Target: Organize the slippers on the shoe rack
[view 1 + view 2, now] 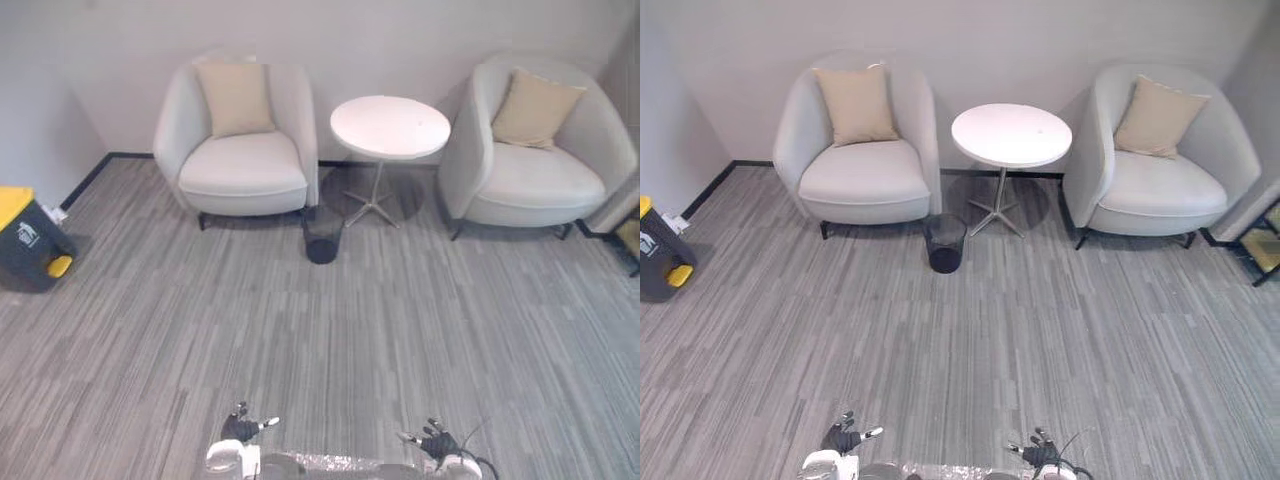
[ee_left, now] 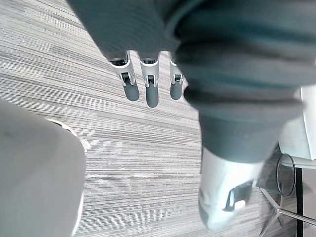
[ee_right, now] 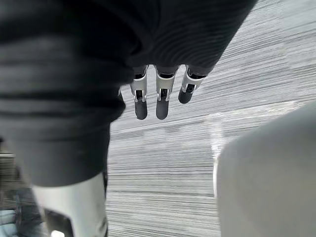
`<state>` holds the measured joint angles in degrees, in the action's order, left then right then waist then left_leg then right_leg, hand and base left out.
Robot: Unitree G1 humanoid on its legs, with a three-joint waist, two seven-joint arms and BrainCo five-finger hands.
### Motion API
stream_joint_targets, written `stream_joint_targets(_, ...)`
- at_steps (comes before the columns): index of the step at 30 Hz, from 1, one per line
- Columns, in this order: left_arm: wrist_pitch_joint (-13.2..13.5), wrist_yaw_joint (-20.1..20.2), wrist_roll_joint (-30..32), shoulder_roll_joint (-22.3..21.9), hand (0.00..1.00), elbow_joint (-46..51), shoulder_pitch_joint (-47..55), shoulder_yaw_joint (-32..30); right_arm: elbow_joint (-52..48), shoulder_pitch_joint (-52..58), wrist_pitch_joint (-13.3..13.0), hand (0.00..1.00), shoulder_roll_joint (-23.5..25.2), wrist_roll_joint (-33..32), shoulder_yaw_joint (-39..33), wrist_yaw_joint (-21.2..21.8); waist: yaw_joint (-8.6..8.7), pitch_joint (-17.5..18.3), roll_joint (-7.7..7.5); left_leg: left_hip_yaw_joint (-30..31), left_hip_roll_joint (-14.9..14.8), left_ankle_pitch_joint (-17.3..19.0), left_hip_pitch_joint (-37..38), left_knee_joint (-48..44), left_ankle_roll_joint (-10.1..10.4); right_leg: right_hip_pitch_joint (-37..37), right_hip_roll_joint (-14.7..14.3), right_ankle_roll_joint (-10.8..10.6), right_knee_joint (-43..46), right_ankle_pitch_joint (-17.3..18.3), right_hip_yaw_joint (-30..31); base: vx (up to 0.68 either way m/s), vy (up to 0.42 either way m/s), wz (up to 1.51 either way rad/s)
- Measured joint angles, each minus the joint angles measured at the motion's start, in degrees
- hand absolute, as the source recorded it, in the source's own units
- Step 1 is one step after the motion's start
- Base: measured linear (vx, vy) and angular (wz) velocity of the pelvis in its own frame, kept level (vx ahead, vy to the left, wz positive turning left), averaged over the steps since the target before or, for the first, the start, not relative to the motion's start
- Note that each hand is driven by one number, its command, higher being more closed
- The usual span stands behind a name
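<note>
Grey striped carpet floor [image 1: 330, 340] lies ahead of both hands; left hand [image 1: 242, 428] and right hand [image 1: 436, 440] hang low with relaxed, straight fingers, holding nothing, both moving, though I can see no slippers and only part of the rack

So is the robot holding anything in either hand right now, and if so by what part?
Nothing is held. The left hand and right hand both hang over bare carpet with fingers relaxed.
</note>
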<state>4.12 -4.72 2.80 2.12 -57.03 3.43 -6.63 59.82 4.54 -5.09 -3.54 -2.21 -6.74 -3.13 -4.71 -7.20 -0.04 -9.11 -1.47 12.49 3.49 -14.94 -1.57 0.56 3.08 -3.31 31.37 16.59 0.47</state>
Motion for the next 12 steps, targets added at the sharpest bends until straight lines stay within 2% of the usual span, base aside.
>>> stream_joint_targets(1,-0.02,-0.04,-0.32,0.10,0.00,-0.01,0.00,0.02,0.13,0.10,-0.03,0.00,0.11,-0.05,-0.11,-0.05,0.08,0.05,-0.04,1.15,-0.19,-0.02,-0.08,-0.09,0.03,0.33,0.14,0.79,-3.66,-0.08,-0.87,0.16,-0.089,0.45)
stream_joint_targets(2,0.00,-0.06,-0.68,0.45,0.00,0.02,0.04,0.21,0.16,0.11,-0.04,0.00,0.35,-0.06,-0.65,-0.18,0.08,0.40,-0.59,2.20,0.37,0.05,-0.51,-0.25,0.31,0.50,0.85,1.30,-9.44,-3.18,-1.68,0.19,-0.156,0.50)
stream_joint_targets(3,-0.02,-0.12,-0.78,0.93,0.00,-0.22,-0.10,0.63,0.43,0.22,0.01,0.00,0.86,-0.20,-1.89,-0.22,0.10,0.98,-1.81,3.46,1.40,0.18,-0.90,-0.20,0.64,0.60,1.68,0.56,-12.61,-4.08,-1.93,0.19,-0.205,0.50)
stream_joint_targets(5,-0.11,-0.14,-0.82,-0.09,0.00,-1.53,-0.52,1.47,2.16,0.22,0.11,0.00,0.62,-0.23,-4.54,-0.36,0.08,2.39,0.17,5.02,0.81,-0.16,-1.37,0.82,1.53,-0.99,1.18,1.04,-16.61,-4.25,-2.89,0.15,-0.171,0.32)
stream_joint_targets(8,-0.07,-0.16,-1.14,-1.07,0.00,-2.20,-0.12,1.77,2.52,0.36,0.40,0.00,-0.30,-0.55,-6.25,-0.54,0.12,3.48,2.02,5.22,0.04,-0.57,-0.79,2.61,2.18,-2.86,-0.32,1.65,-20.83,-6.45,-2.98,0.11,-0.100,-0.04)
stream_joint_targets(10,0.04,-0.13,-1.91,-0.93,0.00,-2.30,0.14,2.15,2.88,0.59,0.48,0.00,-0.27,-2.19,-6.89,-1.17,0.18,3.44,1.95,5.35,-0.78,-0.88,0.68,4.35,2.65,-4.69,-1.37,2.20,-23.91,-7.90,-2.61,0.07,-0.075,-0.19)
stream_joint_targets(12,0.04,-0.06,-1.97,-0.36,0.00,-3.25,-0.08,2.17,3.28,0.57,0.55,0.00,0.25,-2.66,-8.96,-1.68,0.23,3.42,1.25,6.33,-1.06,-1.17,1.02,4.82,3.10,-5.90,-1.95,2.47,-25.64,-8.76,-2.58,0.03,-0.056,-0.07)
